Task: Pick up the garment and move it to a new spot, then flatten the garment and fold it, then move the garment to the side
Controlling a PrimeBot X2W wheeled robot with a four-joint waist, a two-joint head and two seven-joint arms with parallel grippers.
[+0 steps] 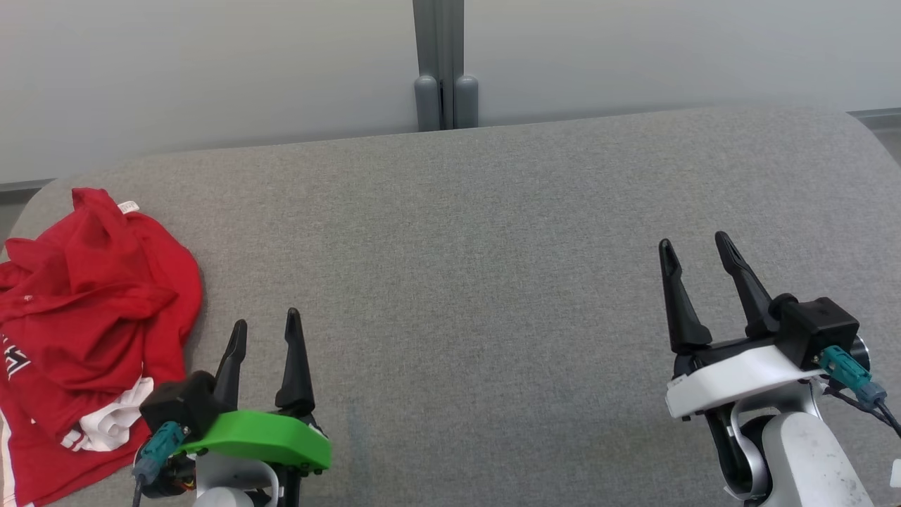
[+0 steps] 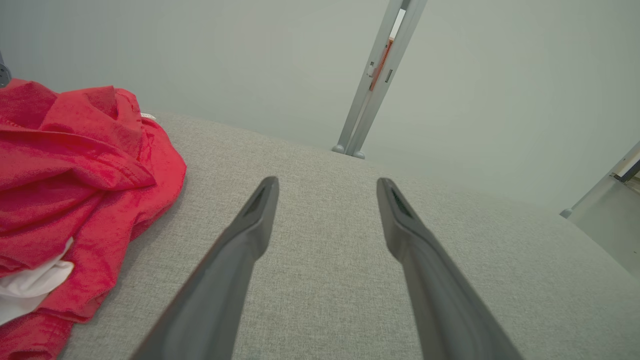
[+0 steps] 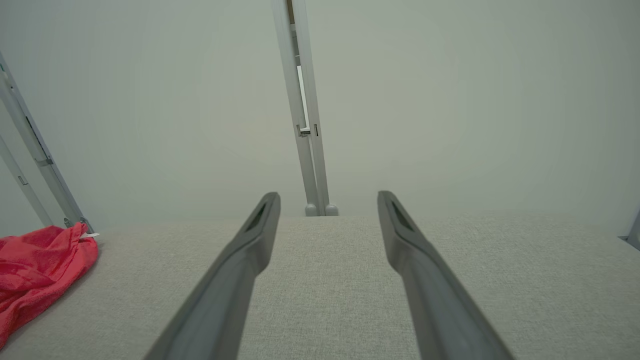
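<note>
A crumpled red garment (image 1: 84, 317) with white trim lies bunched at the left end of the grey fabric surface (image 1: 457, 267). It also appears at the left of the left wrist view as the garment (image 2: 75, 190) and far left in the right wrist view as the garment (image 3: 35, 270). My left gripper (image 1: 267, 327) hovers just right of the garment, open, with nothing between its fingers (image 2: 255, 225). Far to the right, my right gripper (image 1: 697, 243) is also open and empty, its fingers (image 3: 260, 235) above bare fabric.
A pale wall (image 1: 211, 70) runs behind the surface, with a grey vertical post (image 1: 440, 63) at its middle. The surface's rounded far corners fall away at left and right. Wide bare fabric lies between the two grippers.
</note>
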